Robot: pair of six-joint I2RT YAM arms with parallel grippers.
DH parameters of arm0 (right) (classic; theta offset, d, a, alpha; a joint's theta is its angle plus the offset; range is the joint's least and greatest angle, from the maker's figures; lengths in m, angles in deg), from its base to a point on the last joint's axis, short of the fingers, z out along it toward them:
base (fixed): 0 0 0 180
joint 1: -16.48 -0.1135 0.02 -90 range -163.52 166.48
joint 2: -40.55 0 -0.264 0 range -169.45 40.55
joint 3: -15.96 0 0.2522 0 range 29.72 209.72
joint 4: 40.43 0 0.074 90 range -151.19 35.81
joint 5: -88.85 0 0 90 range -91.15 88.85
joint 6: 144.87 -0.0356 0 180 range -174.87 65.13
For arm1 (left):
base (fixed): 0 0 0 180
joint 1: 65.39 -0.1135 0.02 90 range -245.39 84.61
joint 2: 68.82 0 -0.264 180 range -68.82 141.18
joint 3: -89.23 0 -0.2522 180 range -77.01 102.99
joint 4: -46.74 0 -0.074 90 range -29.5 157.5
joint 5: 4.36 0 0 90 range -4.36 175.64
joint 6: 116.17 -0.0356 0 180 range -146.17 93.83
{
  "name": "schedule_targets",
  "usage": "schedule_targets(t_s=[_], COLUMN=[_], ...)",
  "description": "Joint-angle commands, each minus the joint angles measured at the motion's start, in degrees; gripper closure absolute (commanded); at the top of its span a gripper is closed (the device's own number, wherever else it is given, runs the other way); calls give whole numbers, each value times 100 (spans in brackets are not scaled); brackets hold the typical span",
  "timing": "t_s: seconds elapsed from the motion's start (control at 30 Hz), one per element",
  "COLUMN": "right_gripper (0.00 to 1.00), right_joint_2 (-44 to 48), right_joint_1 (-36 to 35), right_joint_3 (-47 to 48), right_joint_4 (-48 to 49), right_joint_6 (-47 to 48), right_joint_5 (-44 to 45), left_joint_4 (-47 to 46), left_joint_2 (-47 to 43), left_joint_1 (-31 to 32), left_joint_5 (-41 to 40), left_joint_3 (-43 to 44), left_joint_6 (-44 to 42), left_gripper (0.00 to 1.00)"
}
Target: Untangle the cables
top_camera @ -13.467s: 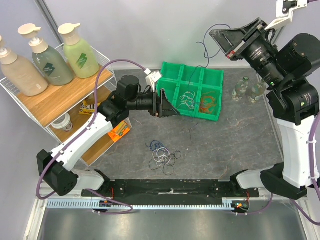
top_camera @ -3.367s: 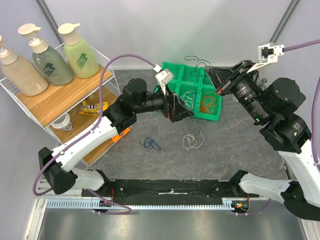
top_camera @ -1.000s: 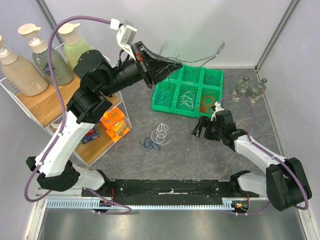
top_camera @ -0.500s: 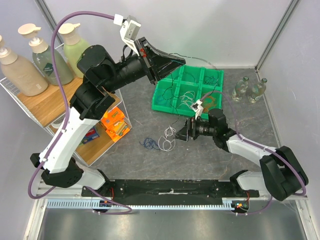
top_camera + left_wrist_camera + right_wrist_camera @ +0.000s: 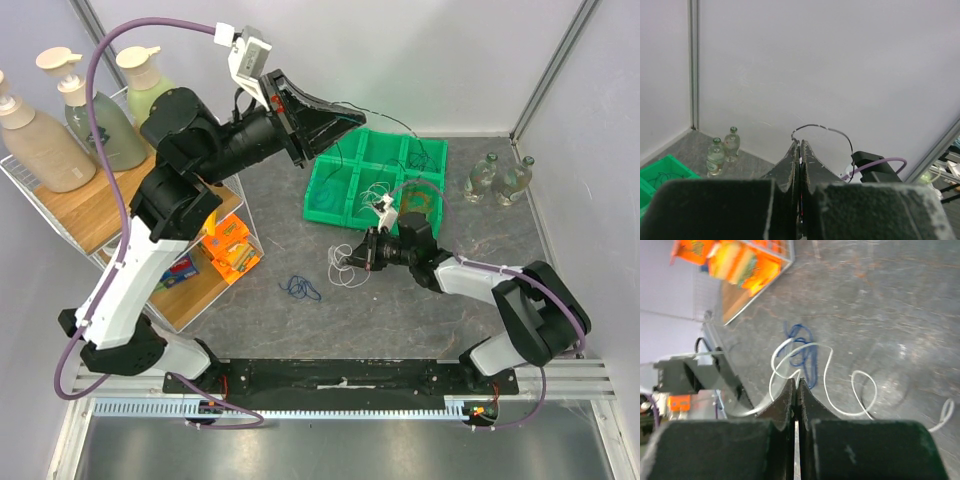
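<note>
Upper centre: left gripper [image 5: 352,117] clenched on a thin black cable [image 5: 815,125]. Frame centre: right gripper [image 5: 354,255] pinches a white cable [image 5: 824,376]; a blue cable [image 5: 300,289] lies at its lower left.

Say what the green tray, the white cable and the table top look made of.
The green tray: moulded plastic, likely; uniform colour, slight sheen, thin dividers.
The white cable: plastic-sheathed wire, apparently; smooth, holds springy loops.
The table top: grey mottled sheet, matte, perhaps stone-look laminate or rubber; cannot tell which.
</note>
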Motion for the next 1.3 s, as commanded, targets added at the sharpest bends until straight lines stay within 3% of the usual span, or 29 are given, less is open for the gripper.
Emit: schedule_targets(t_s=[0.0, 0.13, 0.23, 0.33, 0.5, 0.53, 0.57, 0.7, 0.77, 0.93, 1.27], right_gripper=[100, 100, 100, 100, 100, 96, 85, 30, 16, 8, 10], right_joint_2=[181, 770, 999, 1376, 2132, 2194, 2256, 2362, 2484, 2372, 1686], right_joint_1=[18, 193, 641, 704, 695, 686, 712, 704, 713, 695, 713], right_joint_3=[467, 915, 1003, 1144, 907, 924, 1003, 1810, 2215, 3584, 5801], right_joint_4=[-1434, -3886, -4567, -5200, -5964, -6114, -6289, -7107, -7319, -7407, -7505], right_joint_6=[241, 831, 1235, 1517, 1342, 1350, 1438, 1789, 2000, 2265, 2746], right_joint_5=[1537, 3963, 4048, 3854, 4318, 4398, 4399, 4469, 4522, 4408, 3848], left_joint_4=[85, 199, 401, 210, 233, 391, 524, 841, 902, 1701, 2247], left_joint_2=[-148, -211, -105, -140, 0, 70, 141, 343, 422, 704, 791], left_joint_1=[-19, -27, -27, -27, -54, -80, -115, -291, -370, -669, -704], left_joint_5=[-317, -687, -652, -661, -793, -767, -740, -600, -407, -37, 568], left_joint_3=[268, 460, 742, 446, 30, 74, 101, -170, -407, -557, -1323], left_joint_6=[-563, -985, -1039, -828, -635, -582, -512, -117, -46, -54, -37], left_gripper=[98, 98, 98, 98, 98, 98, 98, 98, 98, 98, 98])
